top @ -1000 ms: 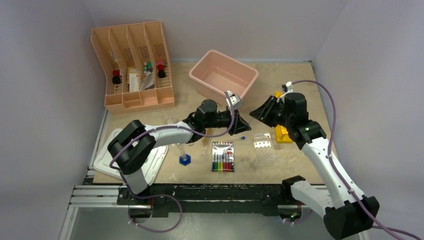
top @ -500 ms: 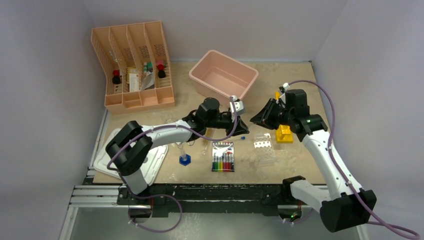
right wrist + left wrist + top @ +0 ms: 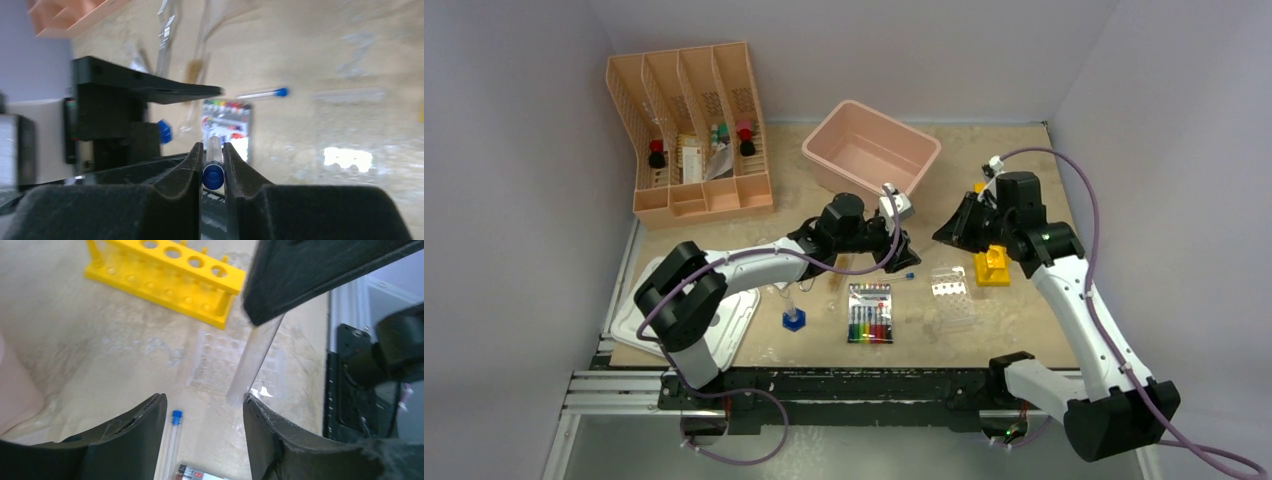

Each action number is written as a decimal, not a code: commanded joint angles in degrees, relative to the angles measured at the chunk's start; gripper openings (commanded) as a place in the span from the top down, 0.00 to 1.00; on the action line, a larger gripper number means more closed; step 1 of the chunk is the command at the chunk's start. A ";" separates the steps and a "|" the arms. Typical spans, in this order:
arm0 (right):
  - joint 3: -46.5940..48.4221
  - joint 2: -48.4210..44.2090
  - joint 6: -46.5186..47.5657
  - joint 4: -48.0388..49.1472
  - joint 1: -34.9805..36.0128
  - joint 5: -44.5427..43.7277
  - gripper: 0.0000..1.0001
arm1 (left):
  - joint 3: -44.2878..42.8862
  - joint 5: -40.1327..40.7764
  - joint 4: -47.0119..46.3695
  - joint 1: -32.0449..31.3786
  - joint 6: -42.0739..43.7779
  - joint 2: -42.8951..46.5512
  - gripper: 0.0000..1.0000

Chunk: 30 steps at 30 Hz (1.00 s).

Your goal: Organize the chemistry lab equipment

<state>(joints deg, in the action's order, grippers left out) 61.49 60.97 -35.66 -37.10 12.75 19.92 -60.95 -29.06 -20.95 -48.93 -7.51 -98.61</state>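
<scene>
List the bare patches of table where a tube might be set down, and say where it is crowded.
Bare: between the organizer and pink bin; the far right corner beyond the bin; the near right edge past the clear rack. Crowded: the middle, from the blue cylinder to the yellow rack.

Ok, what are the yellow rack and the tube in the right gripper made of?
Yellow rack: likely moulded plastic, opaque, even colour, faint sheen. Tube in the right gripper: clear, see-through wall; glass or plastic, cannot tell. Its blue cap looks plastic.
</scene>
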 commanded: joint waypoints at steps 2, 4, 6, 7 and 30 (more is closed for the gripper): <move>-1.78 -3.04 10.16 2.14 0.15 -24.39 0.89 | 2.39 11.70 -2.45 2.52 -6.39 6.76 0.42; -4.93 -3.90 12.38 5.70 0.33 -27.96 0.88 | 3.96 14.69 -2.69 3.38 -9.13 9.30 0.42; -7.05 -4.24 12.95 7.66 1.22 -30.82 0.88 | 5.38 17.93 -1.80 4.18 -11.36 11.47 0.42; -7.69 -4.42 12.94 8.41 2.31 -32.70 0.87 | 5.69 19.99 -0.77 4.43 -12.09 12.59 0.42; -19.58 -0.08 2.26 18.22 21.48 -48.33 0.88 | 8.57 36.34 4.16 10.68 -18.60 24.40 0.41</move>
<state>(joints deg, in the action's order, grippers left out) 42.98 60.75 -31.40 -23.77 33.76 -26.39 -52.93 6.94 -15.18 -38.30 -25.02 -74.78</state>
